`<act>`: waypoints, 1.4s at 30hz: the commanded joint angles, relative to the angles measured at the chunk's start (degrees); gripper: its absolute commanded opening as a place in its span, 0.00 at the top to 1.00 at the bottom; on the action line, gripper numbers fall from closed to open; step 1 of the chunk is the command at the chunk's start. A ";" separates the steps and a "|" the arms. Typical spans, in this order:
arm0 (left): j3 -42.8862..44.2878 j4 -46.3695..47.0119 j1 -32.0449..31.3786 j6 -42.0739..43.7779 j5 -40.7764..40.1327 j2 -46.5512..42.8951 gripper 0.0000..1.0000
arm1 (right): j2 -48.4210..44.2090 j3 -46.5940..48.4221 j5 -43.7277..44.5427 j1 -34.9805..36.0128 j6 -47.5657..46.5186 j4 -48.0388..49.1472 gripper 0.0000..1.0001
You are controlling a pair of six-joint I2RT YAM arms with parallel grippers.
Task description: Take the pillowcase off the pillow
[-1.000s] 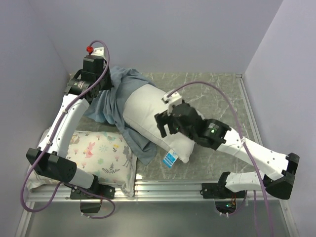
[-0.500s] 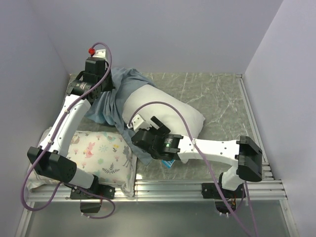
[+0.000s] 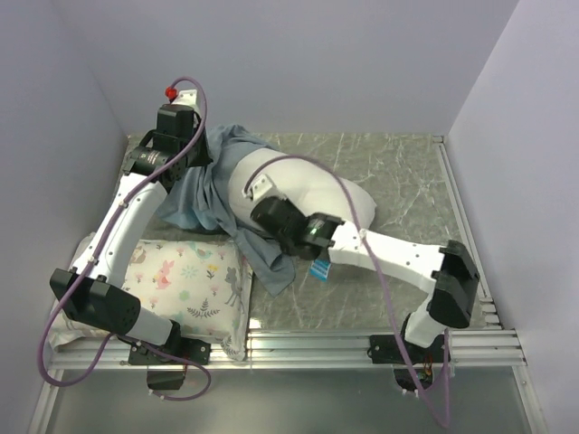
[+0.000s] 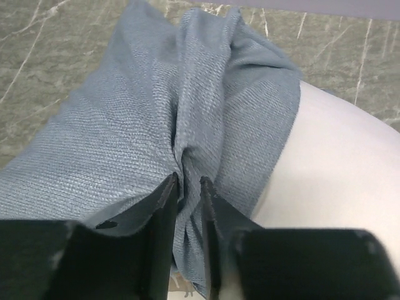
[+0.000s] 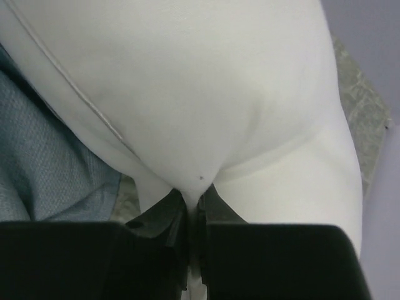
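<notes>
Pillowcase (image 3: 215, 181) bunched leftward, pillow (image 3: 303, 188) almost wholly outside

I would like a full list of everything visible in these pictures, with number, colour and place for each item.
pillowcase: one, blue-grey, bunched over the far-left end of the pillow, with a flap trailing toward the near edge.
pillow: one, plain white, middle of the table, mostly uncovered.
tag: one, blue and white, at the pillow's near edge.
floral pillow: one, white with pastel animal print, near-left corner.
table: one, grey-green marble pattern, under everything.
cables: two, purple, one along each arm.
left gripper: one, black, far left, slightly open at a fold of the pillowcase.
right gripper: one, black, shut on a pinch of the pillow's near-left side.
</notes>
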 commanded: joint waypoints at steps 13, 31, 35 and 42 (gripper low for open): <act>15.20 4.87 -0.82 -0.56 7.04 0.08 0.22 | -9.59 23.34 -47.77 -34.12 10.95 -7.94 1.00; -15.91 29.56 -1.35 -10.49 17.41 1.48 0.16 | 7.47 9.09 -50.98 -45.07 16.06 2.45 1.00; -16.36 35.63 -1.44 -13.92 17.51 4.73 0.17 | 5.36 7.68 -49.22 -43.75 15.53 2.27 1.00; -7.93 26.59 -0.39 -14.36 -2.05 13.17 1.00 | -2.80 4.51 -46.59 -43.31 15.18 1.31 1.00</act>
